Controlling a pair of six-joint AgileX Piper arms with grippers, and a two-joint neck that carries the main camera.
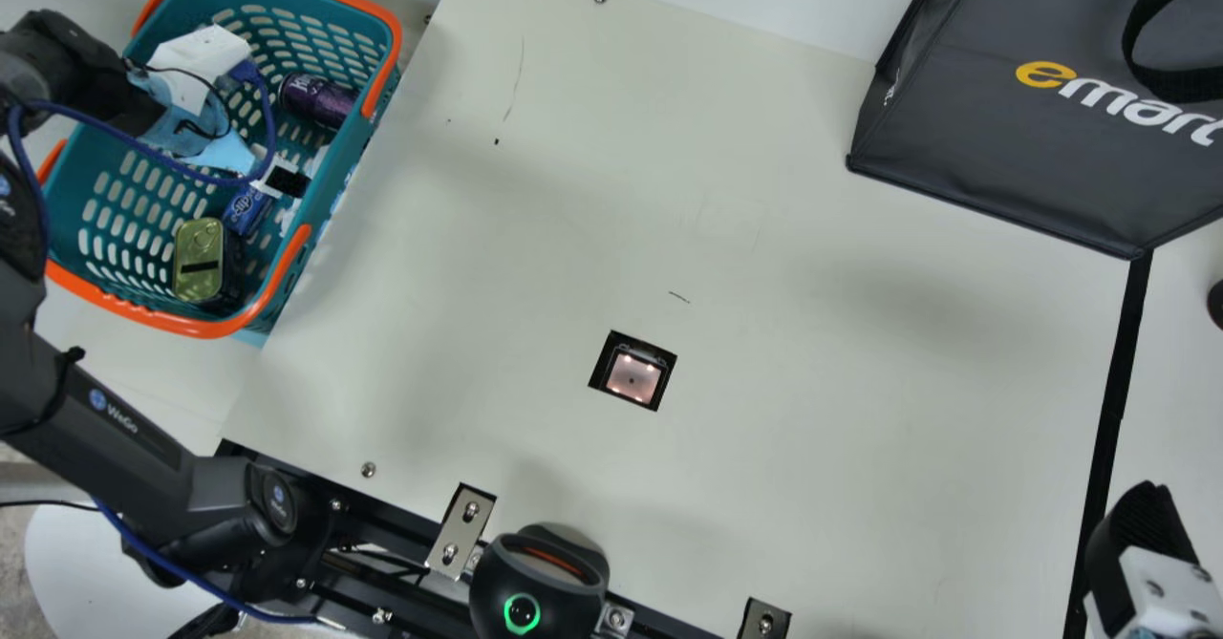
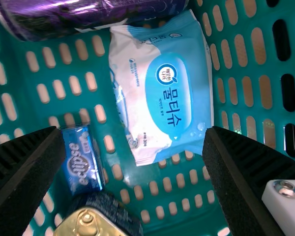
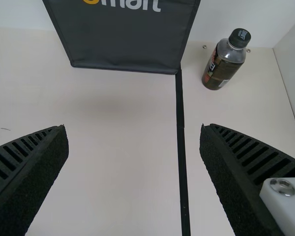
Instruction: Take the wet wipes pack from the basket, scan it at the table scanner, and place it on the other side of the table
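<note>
Left gripper [image 2: 135, 132], right gripper [image 3: 133, 129]: fingers apart. Centre left over wet wipes pack [image 2: 169, 93], lower straight, pinch mid-body gently.

You're seeing a bag [image 1: 1003, 133], bottle [image 3: 224, 61] near it, purple can [image 2: 93, 14], and blue packet [image 2: 82, 160] beside a tin [image 2: 120, 209].

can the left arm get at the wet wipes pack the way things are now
Probably yes. The left gripper is open over the basket, and nothing lies on top of the wet wipes pack. The purple can close by one end might get nudged, though.
</note>
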